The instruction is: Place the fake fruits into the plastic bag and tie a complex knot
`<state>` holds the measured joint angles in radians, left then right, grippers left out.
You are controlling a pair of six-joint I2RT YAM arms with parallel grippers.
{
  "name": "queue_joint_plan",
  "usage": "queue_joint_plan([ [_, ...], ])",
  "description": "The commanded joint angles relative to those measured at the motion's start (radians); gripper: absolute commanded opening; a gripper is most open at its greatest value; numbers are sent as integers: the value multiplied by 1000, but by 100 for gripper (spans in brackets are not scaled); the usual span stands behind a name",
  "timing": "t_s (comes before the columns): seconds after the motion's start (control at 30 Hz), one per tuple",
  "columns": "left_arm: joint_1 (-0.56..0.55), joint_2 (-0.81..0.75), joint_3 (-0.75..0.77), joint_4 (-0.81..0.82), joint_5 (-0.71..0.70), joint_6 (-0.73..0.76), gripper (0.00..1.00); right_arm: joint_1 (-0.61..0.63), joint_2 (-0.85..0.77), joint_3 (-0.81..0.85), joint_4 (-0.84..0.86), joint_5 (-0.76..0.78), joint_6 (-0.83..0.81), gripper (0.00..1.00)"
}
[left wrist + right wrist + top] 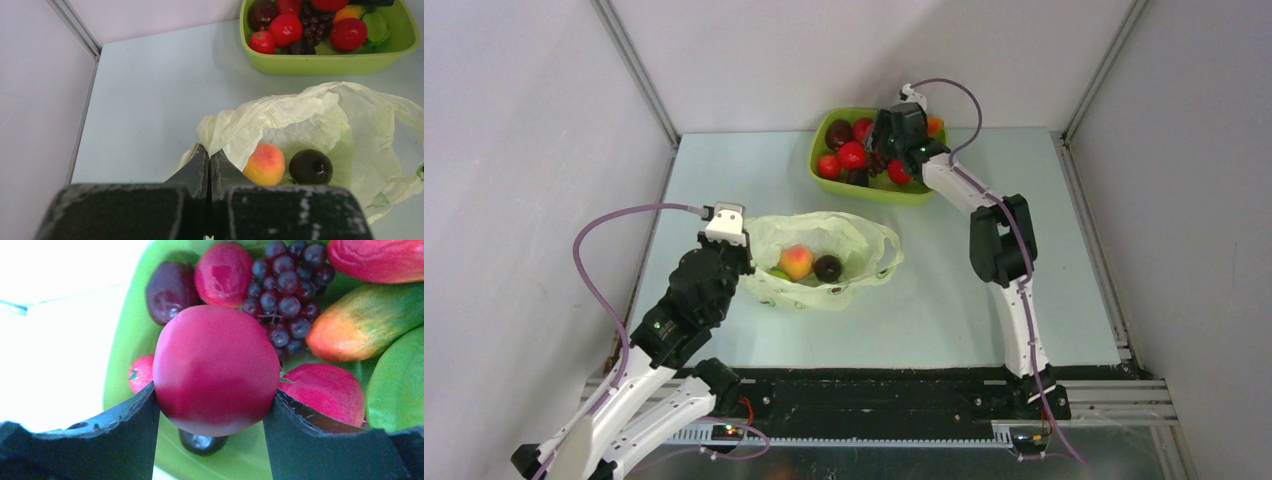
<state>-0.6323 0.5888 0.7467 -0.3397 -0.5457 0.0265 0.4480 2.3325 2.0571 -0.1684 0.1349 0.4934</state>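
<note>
The pale yellow-green plastic bag (854,232) lies open mid-table with an orange-pink peach (796,262) and a dark plum (828,268) inside. My left gripper (746,262) is shut on the bag's near-left rim; in the left wrist view the jaws (210,155) pinch the film of the bag (300,115) beside the peach (265,164) and plum (310,166). My right gripper (894,142) hangs over the lime-green tray (869,192). In the right wrist view it (212,405) is shut on a red apple (216,367), held well above the tray floor.
The tray (127,345) holds more red apples (327,390), purple grapes (287,287), a dark plum (170,290), a green fruit (400,375) and an orange-green fruit (365,322). It stands at the back, just behind the bag. Grey walls enclose the table.
</note>
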Motion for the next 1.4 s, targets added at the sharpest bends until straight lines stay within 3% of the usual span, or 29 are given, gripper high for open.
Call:
queue_joint_plan([
  [0.0,5,-4,30,25,5,-3,0,14,-196,-112,114,-28,-75,4],
  [0.33,3,-25,16,41,24,14,0,22,-664,-598,185,-153,-125,0],
  [0.57,3,-20,16,42,41,14,0,69,-877,-752,91,-367,-134,0],
  [0.7,3,-13,17,41,43,14,0,168,-953,-828,87,-398,-181,0],
  [0.93,3,-6,17,42,50,14,0,336,-975,-891,156,-430,-216,0],
  [1.17,3,-9,15,42,41,15,0,437,-864,-890,285,-393,-206,2],
  [1.37,4,-3,15,43,45,15,0,475,-761,-798,227,-304,-258,2],
])
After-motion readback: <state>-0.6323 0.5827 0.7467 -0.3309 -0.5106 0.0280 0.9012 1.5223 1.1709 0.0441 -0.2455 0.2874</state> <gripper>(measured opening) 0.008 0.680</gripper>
